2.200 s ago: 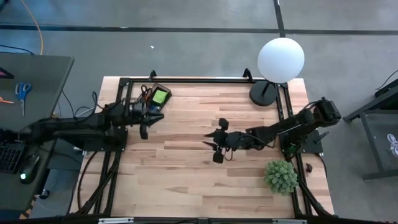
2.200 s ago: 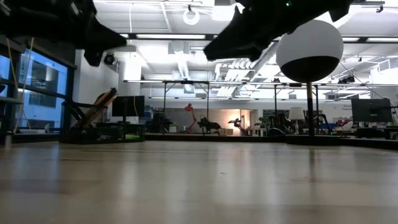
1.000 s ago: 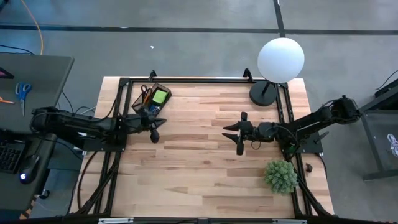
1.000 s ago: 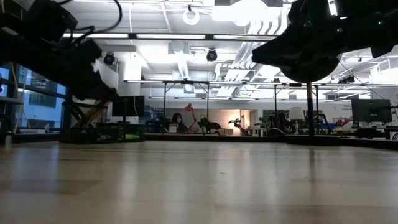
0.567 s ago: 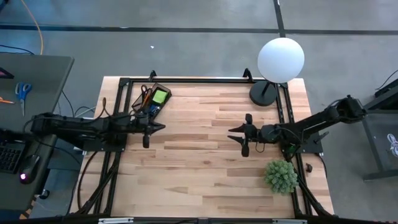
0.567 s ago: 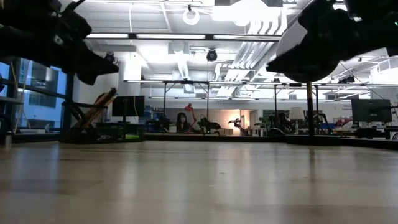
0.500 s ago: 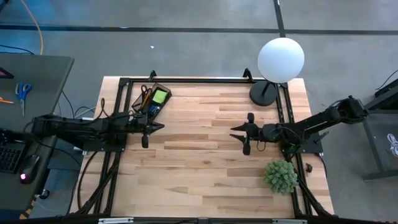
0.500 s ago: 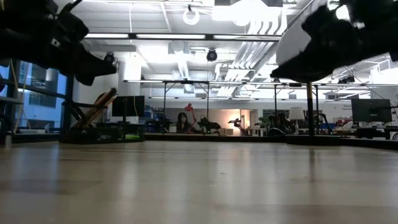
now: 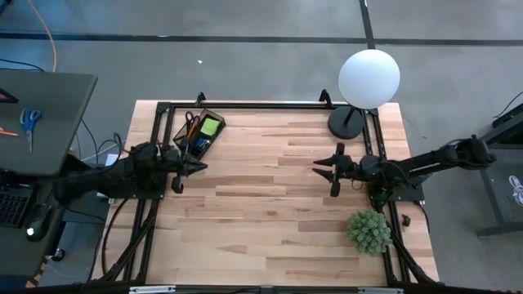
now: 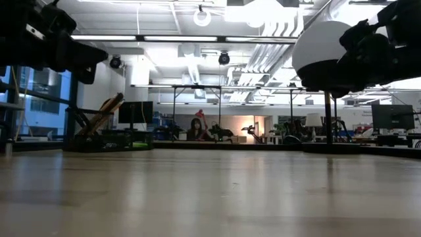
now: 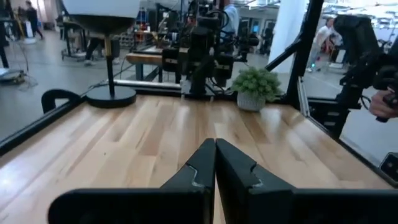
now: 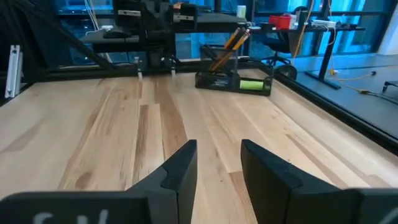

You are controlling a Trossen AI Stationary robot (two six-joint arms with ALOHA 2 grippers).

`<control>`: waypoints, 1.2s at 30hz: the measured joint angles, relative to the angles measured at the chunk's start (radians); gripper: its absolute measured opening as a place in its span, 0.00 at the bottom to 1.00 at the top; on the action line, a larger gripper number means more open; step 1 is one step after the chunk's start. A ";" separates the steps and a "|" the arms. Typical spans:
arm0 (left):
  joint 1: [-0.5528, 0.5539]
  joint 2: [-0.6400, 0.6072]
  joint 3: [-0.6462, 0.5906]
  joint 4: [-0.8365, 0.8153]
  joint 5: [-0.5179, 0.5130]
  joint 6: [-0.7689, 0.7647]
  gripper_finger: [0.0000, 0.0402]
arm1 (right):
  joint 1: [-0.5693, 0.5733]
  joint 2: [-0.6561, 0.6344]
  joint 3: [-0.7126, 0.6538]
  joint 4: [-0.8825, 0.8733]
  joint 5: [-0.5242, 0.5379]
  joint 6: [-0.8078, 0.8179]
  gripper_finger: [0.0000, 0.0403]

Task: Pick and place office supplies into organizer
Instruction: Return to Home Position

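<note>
At the far left edge of the light wooden table (image 9: 261, 220), the left arm lies low and stretched along its side. The left gripper (image 9: 193, 167) points across the boards with its two dark fingers (image 11: 198, 163) pressed flat together and nothing between them, which fits an arm that has no more carrying to do and is folding toward its rest pose. Just beyond that gripper, near the table's back left corner, stands the small black low-walled organizer (image 9: 186, 141), turned at a slant to the table edge. It holds the lime-green sticky-note pad (image 9: 211, 126) lying flat in one compartment, and the orange pencils (image 12: 231, 40) stand leaning in the section beside it, propped by the inner walls. Also packed in there are a pair of scissors and something small and blue. No loose supply shows on the boards in the middle, so the sorting looks finished or very nearly so. Further right, well apart from the organizer, the right gripper (image 9: 325, 170) hangs above the bare wood facing the left arm. Its fingers are parted by a narrow gap and carry nothing, a neutral posture for an arm heading to its own side. Behind it the round black base of the white globe lamp (image 9: 347, 122) stands at the back right corner, and the small green bushy plant (image 9: 369, 231) sits at the front right. Both are props outside the job and clear of either arm's likely path home
</note>
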 joint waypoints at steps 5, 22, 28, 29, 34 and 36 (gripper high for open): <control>0.017 -0.011 0.021 -0.072 0.021 0.000 0.00 | 0.000 -0.029 0.000 -0.034 0.037 -0.005 0.29; -0.242 -0.005 -0.014 0.001 -0.355 0.048 0.00 | 0.026 -0.099 -0.001 -0.118 0.130 0.047 0.29; -0.241 -0.017 -0.001 -0.032 -0.335 0.060 0.00 | 0.052 -0.121 -0.001 -0.108 0.156 0.021 0.29; -0.241 -0.016 0.013 -0.066 -0.334 0.060 0.00 | 0.060 -0.136 -0.001 -0.107 0.156 0.008 0.29; -0.241 -0.028 0.056 -0.156 -0.323 0.040 0.00 | 0.089 -0.242 -0.001 -0.172 0.203 -0.050 0.29; -0.241 -0.041 0.054 -0.151 -0.310 0.035 0.00 | 0.091 -0.291 -0.001 -0.220 0.244 -0.049 0.29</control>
